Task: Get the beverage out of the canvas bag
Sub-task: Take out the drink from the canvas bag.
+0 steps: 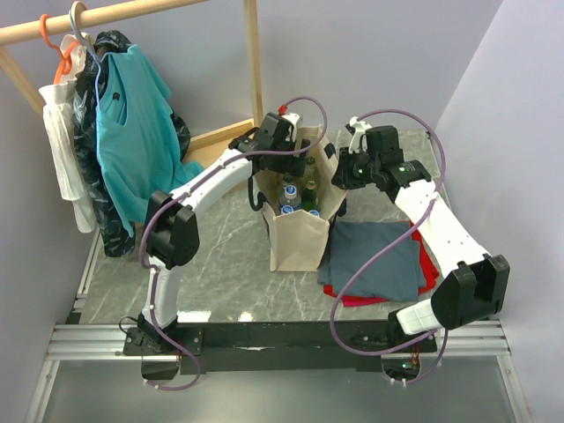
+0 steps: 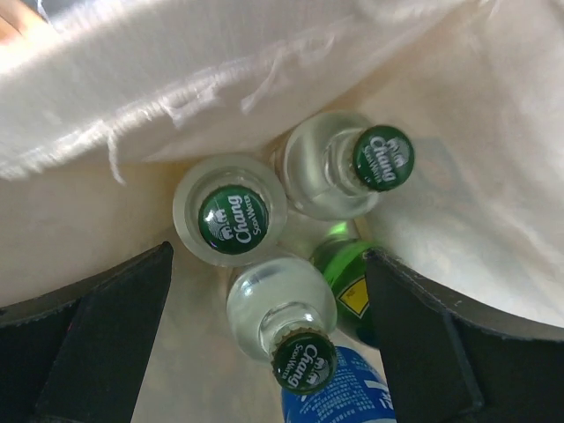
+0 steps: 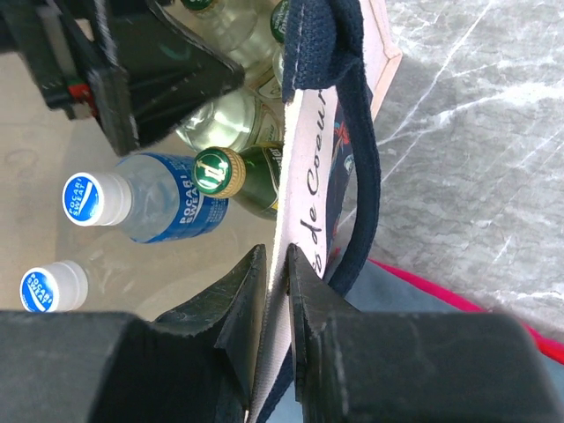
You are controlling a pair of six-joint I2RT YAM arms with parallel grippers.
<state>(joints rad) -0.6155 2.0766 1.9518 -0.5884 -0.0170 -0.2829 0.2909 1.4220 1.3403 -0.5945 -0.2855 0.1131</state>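
Observation:
The beige canvas bag (image 1: pixel 300 238) stands upright mid-table with dark navy handles (image 3: pixel 357 132). Inside are three clear Chang soda bottles with green caps (image 2: pixel 232 218), (image 2: pixel 383 158), (image 2: pixel 302 361), a green bottle (image 3: pixel 256 181) and blue-labelled Pocari Sweat bottles (image 3: pixel 150 204). My left gripper (image 2: pixel 269 348) is open inside the bag, its fingers either side of the nearest Chang bottle, not touching it. My right gripper (image 3: pixel 278 264) is shut on the bag's right wall at the rim, holding it open.
Folded grey-blue cloth (image 1: pixel 379 260) over a red cloth (image 1: pixel 429 264) lies right of the bag. A wooden rack (image 1: pixel 115 13) with hanging clothes (image 1: pixel 132 123) stands at the back left. The marble tabletop (image 1: pixel 220 264) shows left of the bag.

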